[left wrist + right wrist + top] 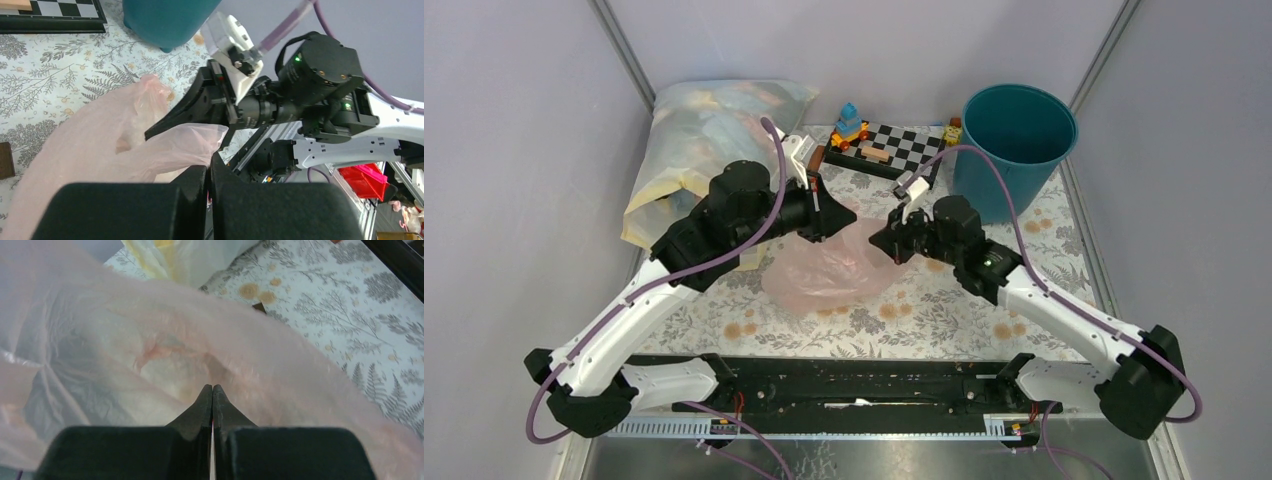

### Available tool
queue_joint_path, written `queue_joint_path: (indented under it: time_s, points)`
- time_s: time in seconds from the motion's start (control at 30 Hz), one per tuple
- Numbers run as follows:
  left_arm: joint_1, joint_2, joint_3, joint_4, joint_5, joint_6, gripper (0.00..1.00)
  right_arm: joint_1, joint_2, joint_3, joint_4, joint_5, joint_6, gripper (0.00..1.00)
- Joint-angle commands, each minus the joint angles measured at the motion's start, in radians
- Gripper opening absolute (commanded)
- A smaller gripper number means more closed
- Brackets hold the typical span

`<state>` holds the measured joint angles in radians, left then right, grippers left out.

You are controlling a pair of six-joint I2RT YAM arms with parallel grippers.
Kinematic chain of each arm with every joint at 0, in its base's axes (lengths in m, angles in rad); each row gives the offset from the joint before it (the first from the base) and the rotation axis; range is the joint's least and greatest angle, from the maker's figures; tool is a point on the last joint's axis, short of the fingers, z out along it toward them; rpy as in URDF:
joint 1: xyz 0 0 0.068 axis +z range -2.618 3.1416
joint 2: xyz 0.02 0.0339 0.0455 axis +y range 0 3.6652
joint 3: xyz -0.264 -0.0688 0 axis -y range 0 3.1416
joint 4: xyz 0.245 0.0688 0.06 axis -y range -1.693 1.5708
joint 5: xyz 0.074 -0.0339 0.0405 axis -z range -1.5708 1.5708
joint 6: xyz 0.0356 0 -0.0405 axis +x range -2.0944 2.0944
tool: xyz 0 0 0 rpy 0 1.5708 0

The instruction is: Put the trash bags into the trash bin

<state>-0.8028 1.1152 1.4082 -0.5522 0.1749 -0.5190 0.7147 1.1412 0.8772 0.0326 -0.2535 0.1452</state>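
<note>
The pale-pink trash bag hangs spread out above the floral mat, held up by my two grippers. My left gripper is shut on the bag's upper left edge; in the left wrist view its jaws are closed with pink film running into them. My right gripper is shut on the bag's right edge; in the right wrist view its tips meet with the bag spread in front of them. The teal trash bin stands upright at the far right, and shows in the left wrist view.
A big milky-yellow sack lies at the far left, just behind my left arm. A black-and-white checkered board with small toys sits at the back, left of the bin. The right arm's wrist is close in front of my left gripper.
</note>
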Motion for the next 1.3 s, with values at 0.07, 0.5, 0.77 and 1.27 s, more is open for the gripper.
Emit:
queue_joint_path:
  time_s: [0.07, 0.5, 0.77, 1.27]
  points:
    - [0.005, -0.031, 0.02, 0.003, 0.022, 0.021, 0.0, 0.058, 0.079, -0.003, 0.155, -0.104, -0.087, 0.0]
    - [0.005, 0.076, 0.124, 0.074, 0.18, 0.026, 0.0, 0.12, 0.158, -0.118, 0.345, -0.28, -0.032, 0.0]
    - [0.005, 0.132, 0.198, 0.119, 0.253, 0.03, 0.0, 0.127, 0.114, -0.259, 0.54, -0.31, 0.028, 0.0]
    - [-0.001, 0.316, 0.232, 0.238, 0.477, -0.067, 0.0, 0.144, 0.057, -0.274, 0.474, -0.164, -0.015, 0.0]
